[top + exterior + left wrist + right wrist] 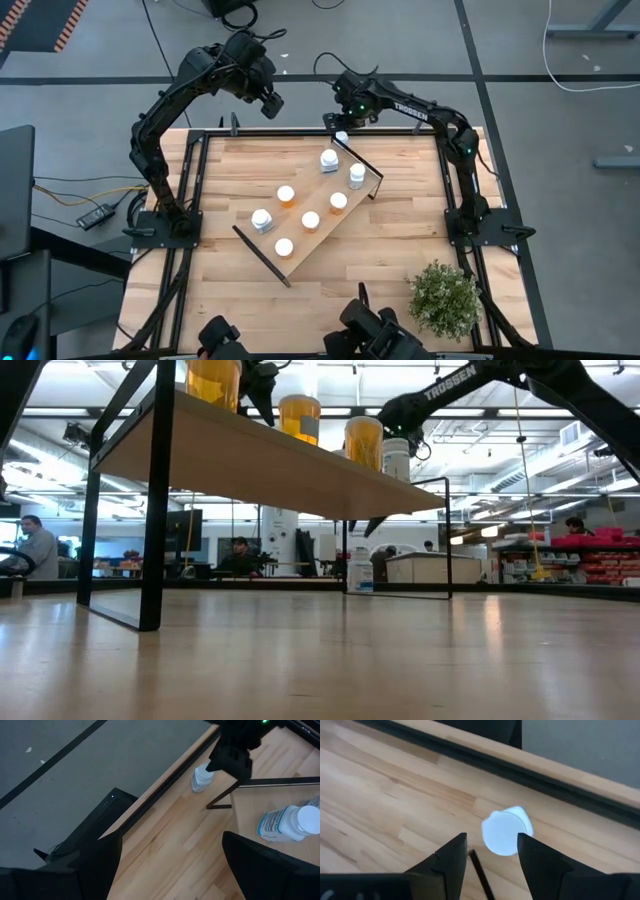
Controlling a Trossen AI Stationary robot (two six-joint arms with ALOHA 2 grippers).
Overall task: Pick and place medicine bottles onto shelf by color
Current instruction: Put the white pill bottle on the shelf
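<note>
The shelf (pixel 310 190) lies slantwise at mid-table and carries several medicine bottles, orange ones (pixel 286 195) and white ones (pixel 329 160). One more white bottle (pixel 341 138) stands on the table by the far edge, just beyond the shelf's far end panel (pixel 360 160). My right gripper (pixel 492 842) is above this bottle and partly open. My left gripper (pixel 272 103) hangs open and high over the table's far edge, with nothing between its fingers (pixel 100 865). My right gripper has the white bottle's cap end (pixel 506 831) below its two fingers. The fingers come from above, slanting in from the far right. The bottle stays upright (pixel 202 777). In the low view its base (pixel 360 590) looks level with the tabletop.
A potted plant (pixel 445 298) stands at the near right. The table's dark far rail (pixel 520 770) runs close behind the bottle. The shelf stands on thin dark legs (pixel 150 560). People sit in the room beyond (pixel 35 545). Bare tabletop lies left of and in front of the shelf.
</note>
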